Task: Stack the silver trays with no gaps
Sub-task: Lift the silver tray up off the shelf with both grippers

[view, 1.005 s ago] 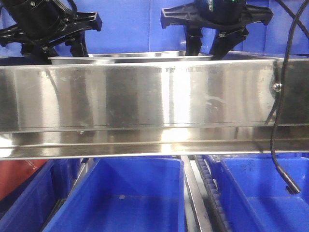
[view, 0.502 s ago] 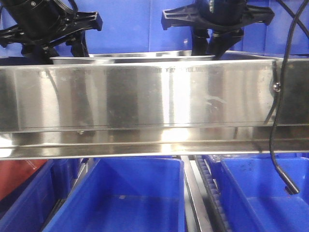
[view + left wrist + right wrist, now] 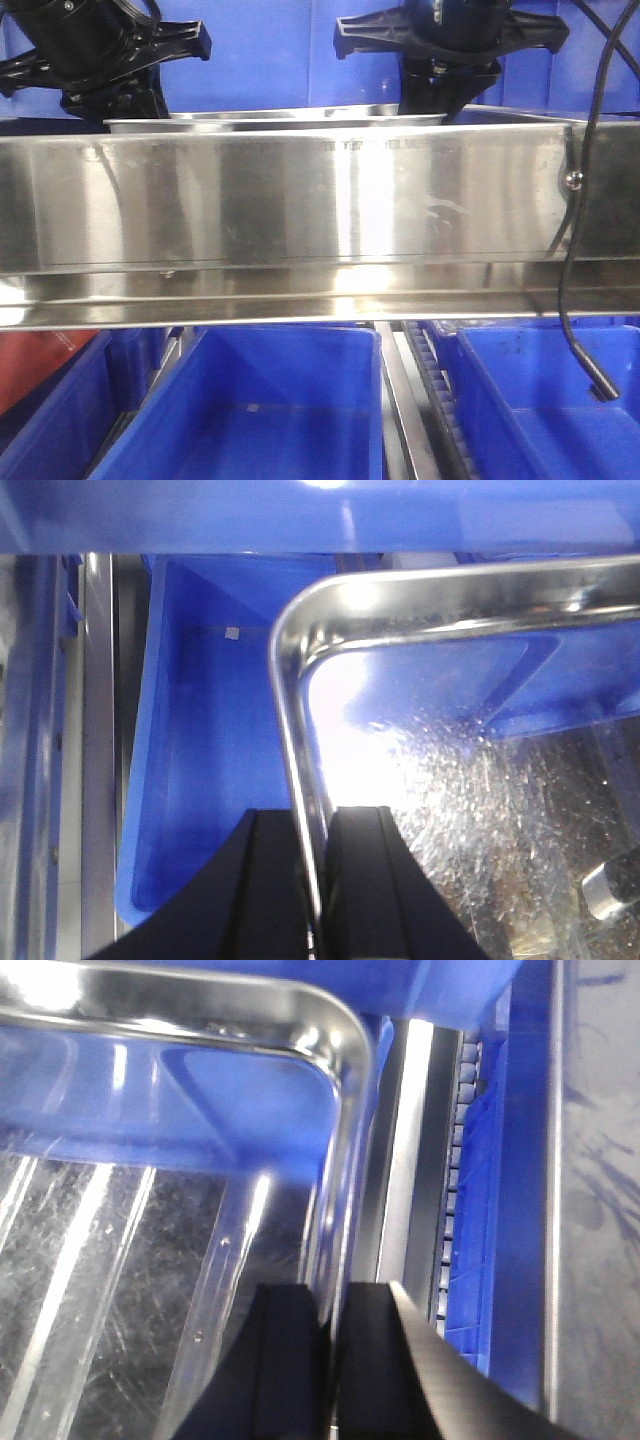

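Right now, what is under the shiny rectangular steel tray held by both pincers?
The shiny rectangular steel tray covers whatever lies directly beneath its floor. A blue plastic bin shows lower down, beside its rim.

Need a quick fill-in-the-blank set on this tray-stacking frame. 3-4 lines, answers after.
1. The left gripper pinches the silver tray by its ____.
2. The right gripper holds the tray's ____-hand edge.
3. The bins under the steel shelf rail are ____.
4. A ____ cable hangs in front of the rail's right end.

Answers: rim; right; blue; black.
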{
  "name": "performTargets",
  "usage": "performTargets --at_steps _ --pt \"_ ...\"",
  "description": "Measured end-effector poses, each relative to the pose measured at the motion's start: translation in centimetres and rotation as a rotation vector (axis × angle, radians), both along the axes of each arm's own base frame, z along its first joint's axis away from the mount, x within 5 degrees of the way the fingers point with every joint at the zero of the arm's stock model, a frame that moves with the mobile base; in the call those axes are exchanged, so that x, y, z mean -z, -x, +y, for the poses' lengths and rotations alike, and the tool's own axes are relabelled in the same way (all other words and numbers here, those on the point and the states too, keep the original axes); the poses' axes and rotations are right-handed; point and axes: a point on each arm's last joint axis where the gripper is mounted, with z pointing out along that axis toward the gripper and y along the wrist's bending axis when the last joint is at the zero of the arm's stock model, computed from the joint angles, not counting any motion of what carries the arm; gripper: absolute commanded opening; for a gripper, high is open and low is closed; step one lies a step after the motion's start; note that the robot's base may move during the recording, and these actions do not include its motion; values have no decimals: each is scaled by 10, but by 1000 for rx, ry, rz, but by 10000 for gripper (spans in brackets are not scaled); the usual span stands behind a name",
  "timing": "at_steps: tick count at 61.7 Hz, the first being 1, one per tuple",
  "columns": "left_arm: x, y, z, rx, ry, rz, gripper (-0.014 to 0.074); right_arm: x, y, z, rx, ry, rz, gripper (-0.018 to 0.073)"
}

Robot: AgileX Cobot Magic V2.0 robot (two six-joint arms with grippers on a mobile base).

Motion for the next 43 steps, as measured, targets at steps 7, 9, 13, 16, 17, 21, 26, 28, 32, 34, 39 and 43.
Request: performTargets --at_steps 7,9,13,16,17,21,26,28,32,34,39,43 --pt "-1 0 0 0 0 0 -15 -1 0 0 1 -1 1 -57" --pt "-1 1 0 0 -1 2 -15 -1 1 0 1 0 2 -57" --pt "-3 3 1 -1 -3 5 -15 -4 3 -1 0 -1 0 -57" --pt "-7 5 2 -1 -3 1 -15 -6 4 -1 1 -5 -3 -57" --pt "-8 5 2 -1 -3 2 -15 -7 4 -1 1 -5 -4 -57" --pt "-14 8 3 -2 1 -12 -15 -12 6 -2 2 -15 -14 -57" --pt "-22 11 5 -1 5 -33 -15 -19 9 -3 1 -24 -28 -57" --pt "-26 13 5 -1 7 -44 -15 -22 11 -3 1 -28 -35 -57" --pt "-32 16 7 -1 12 -58 -15 -28 14 -4 -1 -35 -50 -57" --pt "-35 17 7 -1 15 -65 -15 -31 15 -5 -2 -38 -57 -57" --pt "-42 21 9 -1 21 -80 -15 -39 19 -6 -1 -50 -75 -57" --pt "-48 24 10 -1 24 -89 -15 -44 21 -7 -1 -59 -88 -57"
